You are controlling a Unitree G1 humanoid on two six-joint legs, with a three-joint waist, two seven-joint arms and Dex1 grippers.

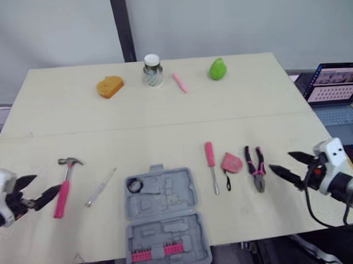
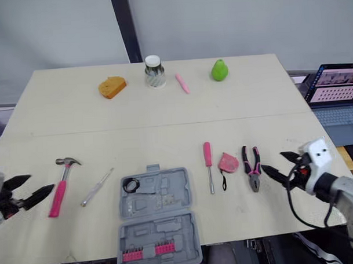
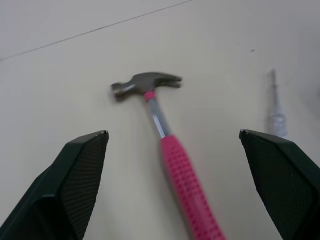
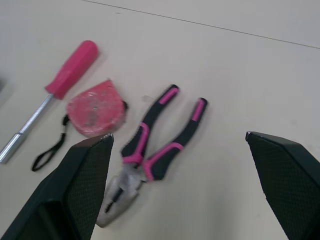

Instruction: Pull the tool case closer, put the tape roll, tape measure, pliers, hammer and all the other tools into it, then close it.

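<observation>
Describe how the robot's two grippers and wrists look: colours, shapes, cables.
The left gripper and right gripper match. Each has two black fingers, broad at the base and tapering to points, with finely cross-hatched inner faces. Behind each gripper sits a white boxy housing. A black cable loops below the right wrist, and the forearm behind that wrist is grey.

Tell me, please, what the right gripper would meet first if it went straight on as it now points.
Most likely the pliers, lying just ahead of the open right gripper. The tape measure lies beyond them. Gripper height over the table is unclear, so it might pass above.
</observation>
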